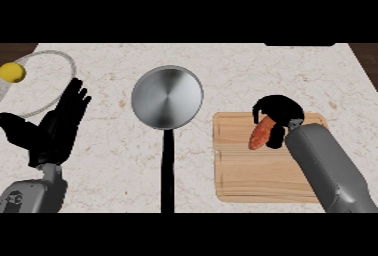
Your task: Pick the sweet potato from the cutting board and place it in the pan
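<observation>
The right hand (277, 114) curls round the orange, tapered sweet potato (260, 135) over the pale wooden cutting board (251, 175), right of the round steel pan (167, 97). The potato looks stiff, smooth and fairly light; gripping its thick middle suits best. The left hand (55, 127) rests open at far left.

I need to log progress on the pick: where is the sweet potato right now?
In the head view, the sweet potato is at the right, over the upper part of the cutting board, with the right hand curled round it, right of the pan.
</observation>
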`<action>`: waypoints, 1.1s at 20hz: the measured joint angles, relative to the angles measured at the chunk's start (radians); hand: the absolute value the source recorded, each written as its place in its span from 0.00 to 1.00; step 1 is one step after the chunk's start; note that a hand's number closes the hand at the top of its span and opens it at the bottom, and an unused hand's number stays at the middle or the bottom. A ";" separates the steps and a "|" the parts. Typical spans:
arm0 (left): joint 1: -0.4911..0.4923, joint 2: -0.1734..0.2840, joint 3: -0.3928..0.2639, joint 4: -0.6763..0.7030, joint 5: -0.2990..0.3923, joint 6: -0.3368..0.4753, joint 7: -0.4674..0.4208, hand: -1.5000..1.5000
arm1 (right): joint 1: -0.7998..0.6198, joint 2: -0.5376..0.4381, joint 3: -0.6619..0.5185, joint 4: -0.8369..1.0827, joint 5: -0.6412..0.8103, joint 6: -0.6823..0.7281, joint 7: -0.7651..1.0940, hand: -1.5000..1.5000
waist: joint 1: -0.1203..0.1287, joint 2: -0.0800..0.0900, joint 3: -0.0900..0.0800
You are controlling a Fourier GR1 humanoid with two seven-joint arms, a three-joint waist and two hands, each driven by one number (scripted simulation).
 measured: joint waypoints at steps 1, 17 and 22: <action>0.007 -0.006 -0.006 -0.014 -0.009 0.007 0.005 0.50 | 0.006 0.001 -0.006 0.003 0.001 -0.017 -0.015 1.00 | 0.000 -0.001 -0.001; -0.018 -0.032 -0.014 0.013 -0.020 -0.037 -0.001 0.50 | -0.102 0.208 0.064 -0.098 0.015 -0.167 0.273 1.00 | 0.061 -0.003 0.002; -0.058 -0.041 -0.044 0.027 -0.023 -0.056 0.007 0.50 | -0.247 0.254 0.188 -0.156 0.031 -0.220 0.531 1.00 | 0.131 -0.005 -0.001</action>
